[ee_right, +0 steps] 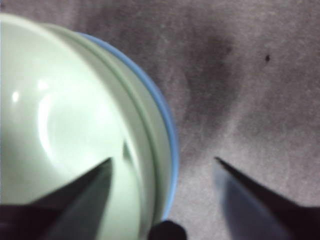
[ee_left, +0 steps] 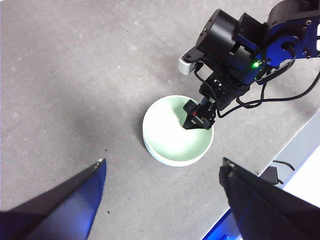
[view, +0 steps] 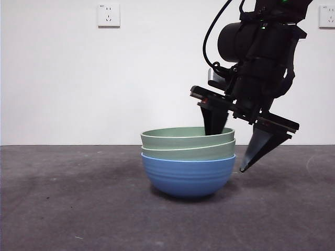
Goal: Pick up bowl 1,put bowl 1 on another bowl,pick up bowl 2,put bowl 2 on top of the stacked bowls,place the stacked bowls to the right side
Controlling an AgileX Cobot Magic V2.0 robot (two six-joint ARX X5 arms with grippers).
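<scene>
The stacked bowls stand mid-table: the blue bowl (view: 188, 175) at the bottom, a pale green bowl (view: 189, 152) nested in it, and a second green bowl (view: 184, 137) on top. My right gripper (view: 227, 150) is open and straddles the stack's right rim. One of its jaws dips inside the top bowl and the other hangs outside, clear of the blue wall. In the right wrist view the right gripper (ee_right: 163, 160) has the green rim (ee_right: 150, 150) and the blue edge (ee_right: 172, 145) between its jaws. My left gripper (ee_left: 163, 161) is open, high above the stack (ee_left: 170, 142), holding nothing.
The dark grey table (view: 63, 198) runs out to both sides of the stack. Its edge (ee_left: 300, 150) shows in the left wrist view, with a cable beyond it. Two wall sockets (view: 108, 14) (view: 326, 15) sit on the white wall behind.
</scene>
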